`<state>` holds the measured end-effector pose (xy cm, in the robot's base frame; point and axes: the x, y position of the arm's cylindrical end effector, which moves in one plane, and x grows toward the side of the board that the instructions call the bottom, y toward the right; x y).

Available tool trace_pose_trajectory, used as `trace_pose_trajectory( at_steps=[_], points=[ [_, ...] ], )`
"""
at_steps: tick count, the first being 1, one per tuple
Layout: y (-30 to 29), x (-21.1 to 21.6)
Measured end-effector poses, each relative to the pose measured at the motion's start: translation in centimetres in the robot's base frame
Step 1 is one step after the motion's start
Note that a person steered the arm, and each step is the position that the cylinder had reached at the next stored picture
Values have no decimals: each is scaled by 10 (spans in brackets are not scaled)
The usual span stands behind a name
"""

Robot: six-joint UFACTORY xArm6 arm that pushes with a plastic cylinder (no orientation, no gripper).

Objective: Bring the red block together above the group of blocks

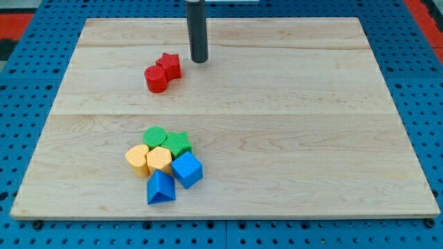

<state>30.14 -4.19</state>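
Two red blocks lie touching in the upper left part of the wooden board: a red star (169,65) and a red cylinder (156,79) just below and left of it. My tip (199,60) is on the board just right of the red star, a small gap apart. Lower down sits the group: a green cylinder (155,136), a green star (179,143), a yellow heart (137,160), a yellow hexagon (159,159), a blue cube (187,170) and a blue triangle (160,188), all packed together.
The wooden board (311,104) lies on a blue perforated table (34,62). The rod rises from my tip out of the view's top.
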Motion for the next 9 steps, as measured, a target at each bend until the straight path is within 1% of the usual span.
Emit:
trace_pose_trajectory(
  at_steps=[1, 2, 6, 8, 9],
  points=[
    [-30, -3],
    [-60, 7],
    [-69, 70],
    [-94, 98],
    [-94, 112]
  ],
)
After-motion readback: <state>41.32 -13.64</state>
